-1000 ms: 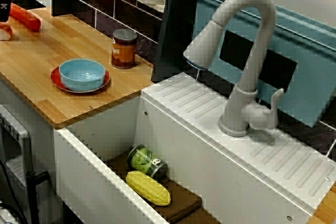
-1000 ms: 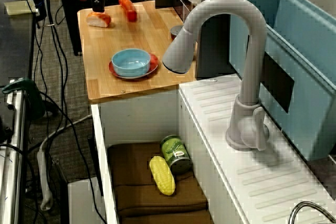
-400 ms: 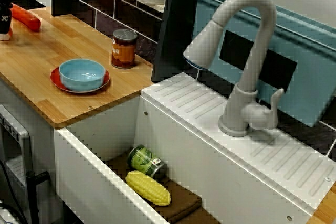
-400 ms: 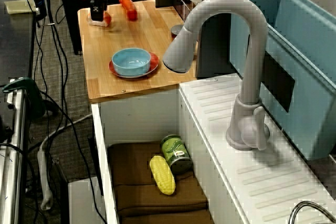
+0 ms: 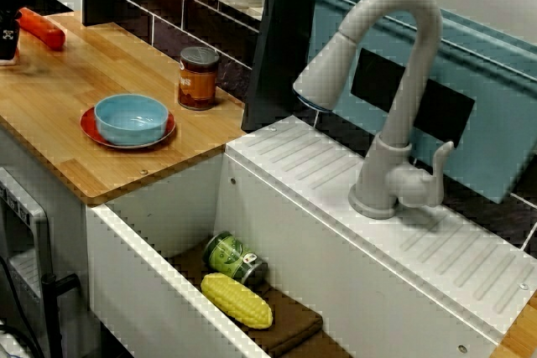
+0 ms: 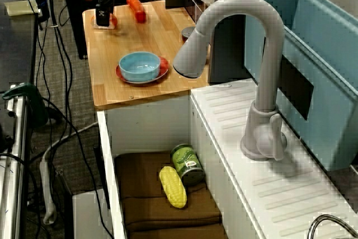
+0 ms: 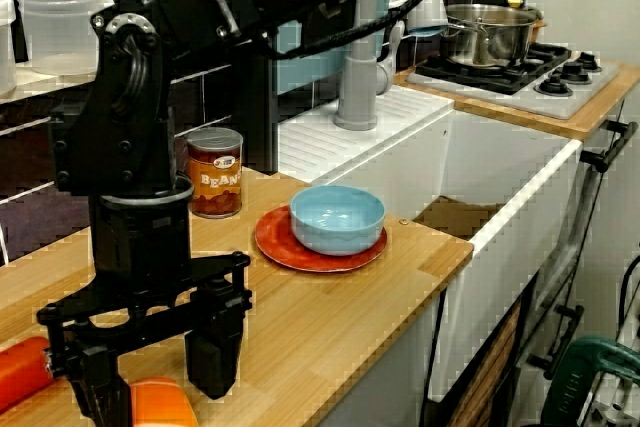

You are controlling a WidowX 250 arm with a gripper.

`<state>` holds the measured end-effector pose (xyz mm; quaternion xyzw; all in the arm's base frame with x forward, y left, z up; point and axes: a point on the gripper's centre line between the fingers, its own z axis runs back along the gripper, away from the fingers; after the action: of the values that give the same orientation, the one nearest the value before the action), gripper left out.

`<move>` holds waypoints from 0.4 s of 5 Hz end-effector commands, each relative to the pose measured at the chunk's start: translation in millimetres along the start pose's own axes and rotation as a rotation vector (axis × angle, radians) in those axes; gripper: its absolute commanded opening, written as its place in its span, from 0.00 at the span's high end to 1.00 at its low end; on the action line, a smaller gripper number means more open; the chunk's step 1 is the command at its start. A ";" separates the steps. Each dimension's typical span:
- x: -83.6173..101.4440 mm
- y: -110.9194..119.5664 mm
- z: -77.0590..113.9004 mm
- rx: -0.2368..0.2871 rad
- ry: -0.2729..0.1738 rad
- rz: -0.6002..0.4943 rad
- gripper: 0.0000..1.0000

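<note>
Sushi piece (image 7: 163, 409) lies on the wooden counter (image 7: 330, 317) between the spread fingers of the claw (image 7: 157, 387), apparently unpinched, though the crop makes contact hard to judge. An off-centre squeeze might tip it or shove it toward the carrot (image 7: 18, 375) just beside one finger. The arm (image 7: 130, 147) reaches across, wrist pointing straight down.

Orange-topped sushi piece (image 7: 163, 405) flat on counter (image 7: 330, 322)

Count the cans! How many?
2. A beans can stands on the counter near the blue bowl; a green can lies in the sink beside the corn. Others may be hidden.
</note>
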<state>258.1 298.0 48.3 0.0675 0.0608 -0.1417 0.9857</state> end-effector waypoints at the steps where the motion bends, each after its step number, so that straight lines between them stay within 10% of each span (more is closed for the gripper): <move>1: 5.9 10.6 27.8 0.064 -0.026 0.012 0.00; 2: 6.3 7.7 27.7 0.069 -0.023 0.006 0.00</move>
<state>261.2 297.3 50.3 0.0727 0.0629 -0.1418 0.9852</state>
